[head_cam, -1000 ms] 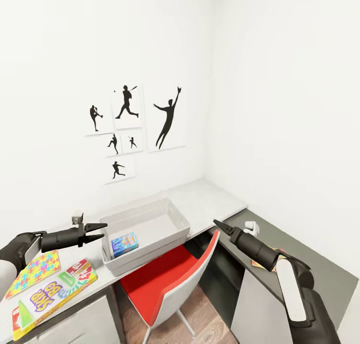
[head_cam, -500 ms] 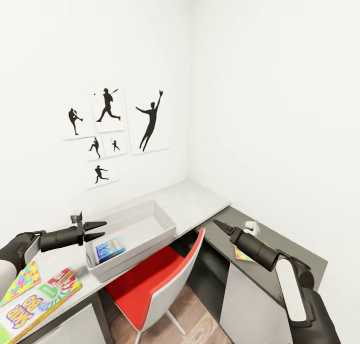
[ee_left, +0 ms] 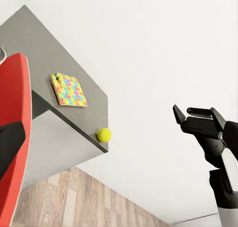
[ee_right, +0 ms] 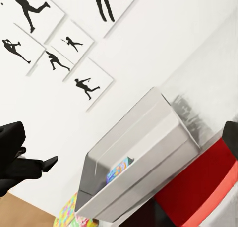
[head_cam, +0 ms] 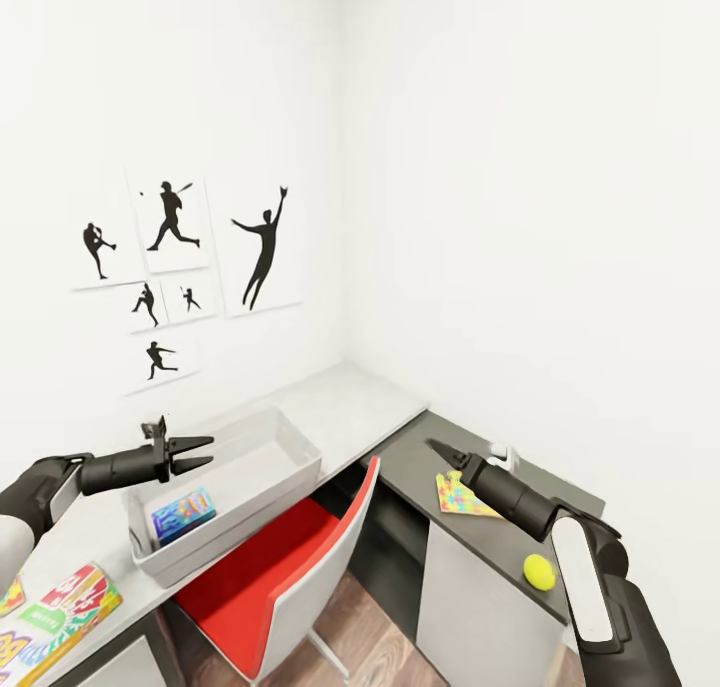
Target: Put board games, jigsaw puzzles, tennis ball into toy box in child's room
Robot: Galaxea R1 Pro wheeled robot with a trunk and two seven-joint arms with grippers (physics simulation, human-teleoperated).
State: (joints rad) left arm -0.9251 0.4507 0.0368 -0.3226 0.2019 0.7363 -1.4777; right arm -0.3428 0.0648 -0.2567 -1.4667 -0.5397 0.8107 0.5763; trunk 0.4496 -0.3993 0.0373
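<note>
Grey toy box (head_cam: 285, 447), red chair (head_cam: 300, 557), yellow-green tennis ball (head_cam: 539, 571), multicoloured jigsaw puzzle (head_cam: 462, 496).

two matte black, tube-shaped robot arms, each tapering to a black two-fingered gripper with pointed tips, left (head_cam: 190, 452) and right (head_cam: 437, 451). a long white panel runs along the right forearm (head_cam: 583, 595); the left forearm (head_cam: 12, 542) carries a light grey shell near the elbow.

— Where did the tray (head_cam: 262, 470) sit?
— On the long desk (head_cam: 345, 407) by the wall, with a small game box (head_cam: 183, 513) inside it and another game (head_cam: 55, 619) on the desk to its left

— And the chair (head_cam: 290, 552)?
— Just in front of the tray. Right of it, on the side desk (head_cam: 470, 522), a puzzle (head_cam: 462, 496) lay behind the ball (head_cam: 539, 571)
</note>
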